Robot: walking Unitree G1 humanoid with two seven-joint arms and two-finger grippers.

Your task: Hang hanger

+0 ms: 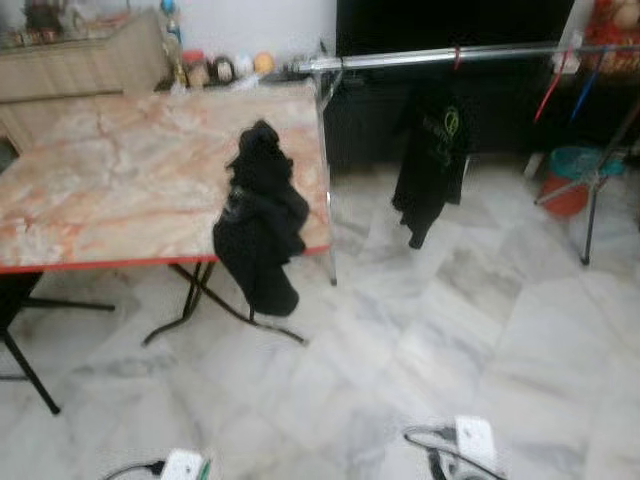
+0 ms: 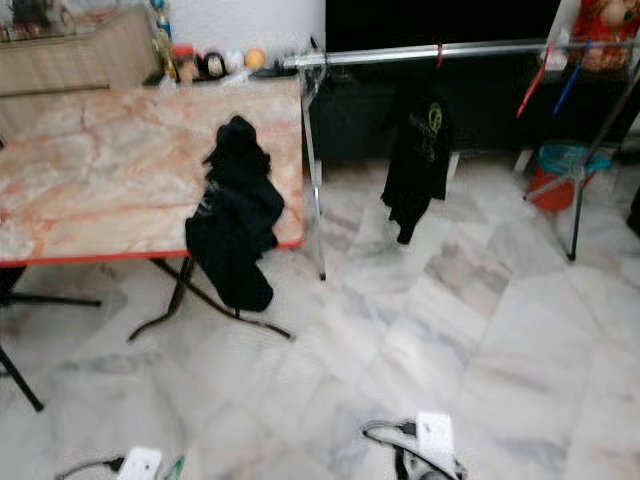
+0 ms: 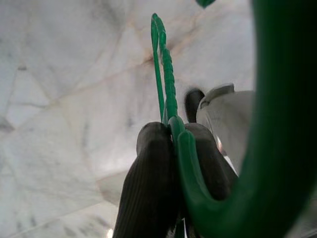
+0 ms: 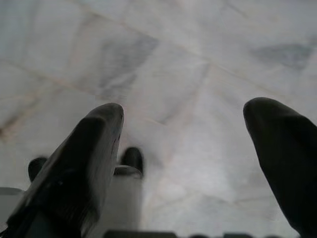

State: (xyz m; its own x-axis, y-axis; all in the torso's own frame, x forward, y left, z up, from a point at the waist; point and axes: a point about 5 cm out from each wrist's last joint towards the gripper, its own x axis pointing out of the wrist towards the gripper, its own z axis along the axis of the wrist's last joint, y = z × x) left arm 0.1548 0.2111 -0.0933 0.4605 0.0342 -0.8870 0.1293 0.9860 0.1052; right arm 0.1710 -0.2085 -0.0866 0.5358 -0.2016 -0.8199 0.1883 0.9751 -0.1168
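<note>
left pincer (image 3: pixel 174 148): fingers together, clamped on a green plastic hanger (image 3: pixel 166 79). the hanger's thin shaft runs upward in the wrist frame from between the fingers, and its thick hook curves across the right side, close to the lens. marble floor (image 3: pixel 59 99) lies beyond, so the arm appears to hang low.

right pincer (image 4: pixel 183 144): fingers apart, holding nothing, over the same floor.

target: steel clothes rail (image 1: pixel 450 55), upper right of the head frame, long axis horizontal, a black shirt (image 1: pixel 430 160) already hanging from it. a black garment (image 1: pixel 260 220) drapes the marble worktop (image 1: pixel 110 190) edge, centre left.

judgement: the rail is well apart, ahead and above; the left arm carries the load and must close in and lift.
</note>
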